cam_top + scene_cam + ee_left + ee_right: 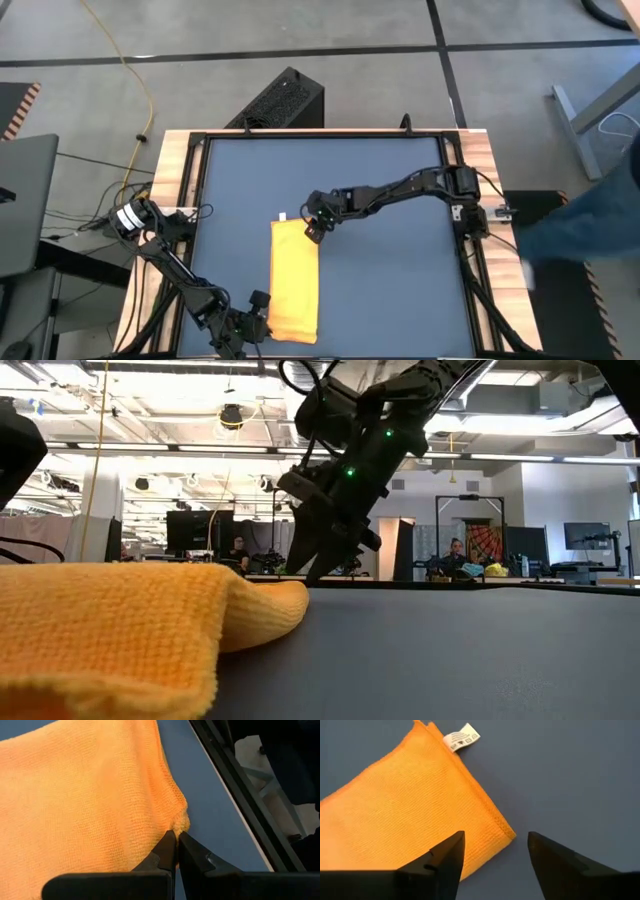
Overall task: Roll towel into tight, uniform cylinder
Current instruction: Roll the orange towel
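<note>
Low on the mat [400,270], left gripper [256,328] at the towel's [295,282] near end, jaws pressed together, tips touching a towel corner; whether cloth is pinched between them cannot be told. Towel [85,795] spread out ahead of those tips, dark frame rail [235,795] off to one side. Folded into a long narrow strip, running from left gripper toward right gripper [313,228]. Right gripper over the far end, jaws spread, hovering above the far corner of the towel [405,815]; corner between the two fingers, close to the right-hand one. White tag [462,736] at the other far corner, beyond the jaws.
</note>
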Available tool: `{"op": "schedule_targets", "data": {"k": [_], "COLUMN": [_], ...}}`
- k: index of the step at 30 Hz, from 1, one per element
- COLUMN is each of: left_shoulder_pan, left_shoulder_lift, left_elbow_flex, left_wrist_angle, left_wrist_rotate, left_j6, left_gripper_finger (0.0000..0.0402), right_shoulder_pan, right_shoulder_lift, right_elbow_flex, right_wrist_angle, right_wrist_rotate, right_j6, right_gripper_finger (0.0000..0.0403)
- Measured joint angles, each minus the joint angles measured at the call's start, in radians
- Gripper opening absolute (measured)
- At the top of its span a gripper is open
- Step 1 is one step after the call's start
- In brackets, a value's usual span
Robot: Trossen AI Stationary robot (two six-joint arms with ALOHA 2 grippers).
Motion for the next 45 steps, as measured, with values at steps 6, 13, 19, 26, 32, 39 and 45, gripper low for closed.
{"op": "schedule_targets", "data": {"k": [6, 13, 19, 26, 32, 39, 45], "left_shoulder_pan": [0.029, 0.048, 0.050, 0.067, 0.087, 0.128, 0.174], "left_shoulder_lift": [0.000, 0.000, 0.000, 0.000, 0.000, 0.000, 0.000], "left_elbow_flex": [0.000, 0.000, 0.000, 0.000, 0.000, 0.000, 0.000], "left_wrist_angle": [-0.012, -0.015, -0.015, -0.003, -0.003, -0.006, -0.017], "left_wrist_rotate": [0.026, 0.048, 0.048, 0.058, 0.023, -0.051, -0.067], "left_j6": [-0.002, -0.003, 0.013, 0.013, 0.024, 0.033, 0.075], "left_gripper_finger": [0.0000, 0.0000, 0.0000, 0.0000, 0.0000, 0.0000, 0.0000], "right_shoulder_pan": [0.014, 0.025, 0.055, 0.060, 0.040, -0.025, -0.076], "right_shoulder_lift": [0.029, 0.095, 0.096, 0.095, 0.053, 0.006, -0.007], "right_elbow_flex": [0.001, 0.002, 0.003, 0.002, -0.003, -0.001, -0.001], "right_wrist_angle": [0.013, 0.054, 0.055, 0.052, 0.011, -0.046, -0.105], "right_wrist_rotate": [0.050, 0.071, 0.182, 0.187, 0.189, 0.241, 0.277], "right_j6": [0.011, 0.015, -0.022, -0.077, -0.080, -0.122, -0.126], "right_gripper_finger": [0.0247, 0.0227, 0.0145, 0.0016, 0.0025, 0.0016, 0.0019]}}
